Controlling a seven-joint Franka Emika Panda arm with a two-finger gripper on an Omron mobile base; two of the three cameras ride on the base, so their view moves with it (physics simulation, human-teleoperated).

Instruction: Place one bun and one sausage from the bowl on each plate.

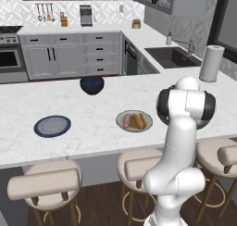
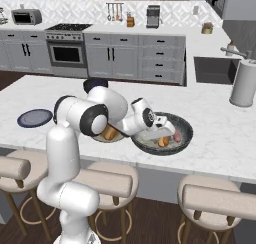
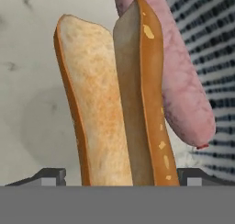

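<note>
From the hand camera I see one split golden-brown bun [image 3: 114, 108] close up, standing between the two dark fingertips [image 3: 50, 176] that straddle it at the bottom corners; I cannot tell whether they actually press on it, so the grip is unclear to me. Just beside it, touching on its far side, lies one pinkish-red sausage [image 3: 186, 92], both inside the wide dark-rimmed, speckled grey bowl [image 2: 186, 130] on the white marble counter [image 1: 92, 123]. In the right base camera the gripper [image 2: 162, 133] reaches down into that bowl. Next along the counter sits the beige round plate with a brown centre [image 1: 119, 119], which carries one sausage [image 1: 127, 122] and one bun [image 1: 139, 121] side by side. Farther left, well apart, the dark blue-rimmed plate with a grey centre [image 1: 52, 126] lies bare. Beyond them I count one dark round pot [image 1: 91, 85] and one white paper-towel roll [image 1: 211, 63].
</note>
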